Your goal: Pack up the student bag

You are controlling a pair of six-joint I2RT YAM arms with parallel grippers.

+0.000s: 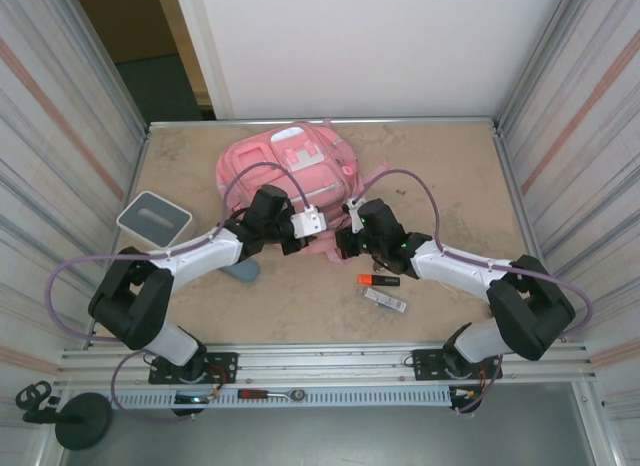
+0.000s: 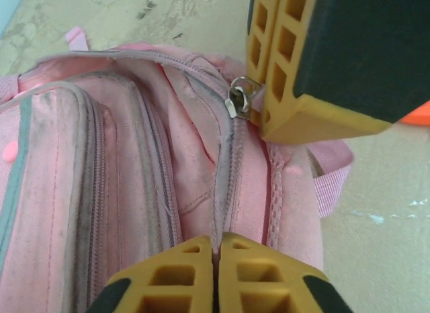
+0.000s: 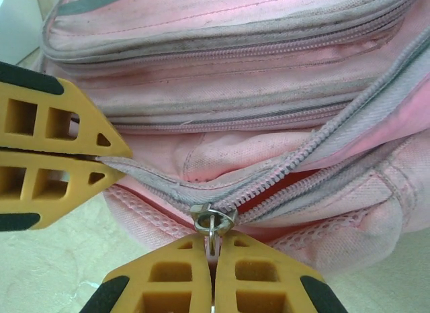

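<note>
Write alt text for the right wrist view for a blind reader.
The right gripper pinches the metal zipper pull of the pink student bag, teeth parted to its right. At left, the left gripper clamps the bag's zipper edge.

student bag mid-table | left tool, right tool at its near edge

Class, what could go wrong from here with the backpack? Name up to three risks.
1. The right gripper pinches only the small metal zipper pull, which could slip free under a tug.
2. The left gripper holds just a thin fabric edge of the student bag, so the soft bag may drag across the table instead.
3. The orange marker lies close to the right arm and might get knocked.
</note>
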